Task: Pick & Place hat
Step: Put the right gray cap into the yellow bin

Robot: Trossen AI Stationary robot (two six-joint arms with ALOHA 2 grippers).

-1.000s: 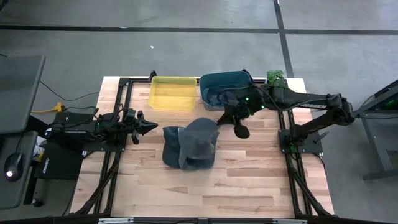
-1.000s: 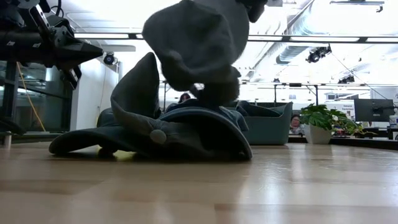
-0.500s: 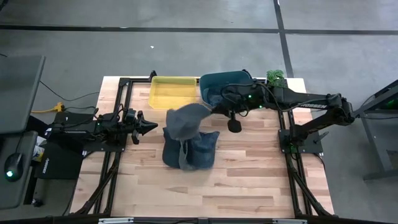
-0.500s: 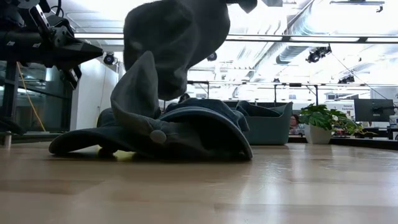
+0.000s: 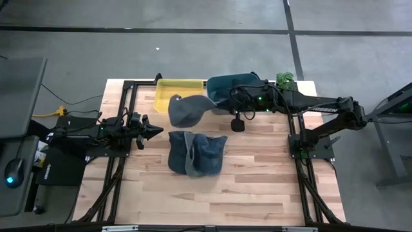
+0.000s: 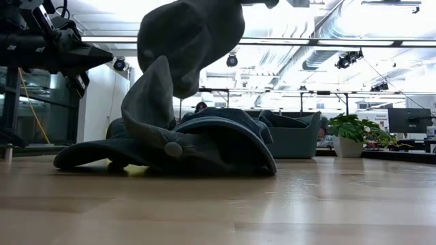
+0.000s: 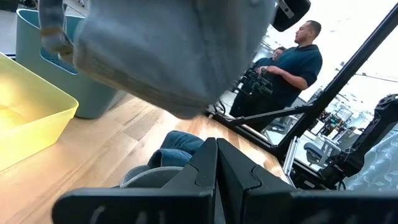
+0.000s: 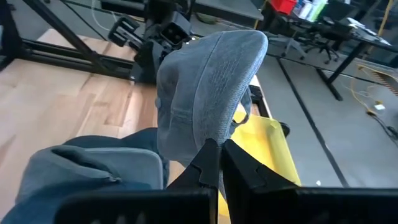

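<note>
My right gripper (image 5: 216,106) is shut on a grey hat (image 5: 188,110) and holds it up in the air, at the near edge of the yellow bin (image 5: 176,91). The same hat fills the top of the low view (image 6: 191,37) and stands out beyond my fingers in the right wrist view (image 8: 211,74). Below it a pile of blue-grey hats (image 5: 195,153) lies flat on the table's middle. My left gripper (image 5: 155,131) is shut and waits at the table's left, pointing level toward the pile. My right gripper pinches the hat's edge (image 8: 210,140) between its two fingers. The fingers come from the table's right, slanting slightly down. The hat is lifted clear of the pile and the table, and it reaches out past the fingertips toward the table's left.
A teal bin (image 5: 233,87) holding cloth stands at the far edge beside the yellow bin, with a potted plant (image 5: 285,80) at the far right corner. People (image 7: 292,62) stand in the room beyond the table. Bare wood lies along the near edge (image 5: 212,200).
My right gripper has tipped upward and rolled at the wrist, staying shut. The held hat has swung up from just over the pile and toward the far left, and it now hangs at the yellow bin's near edge. The pile has stayed put.
</note>
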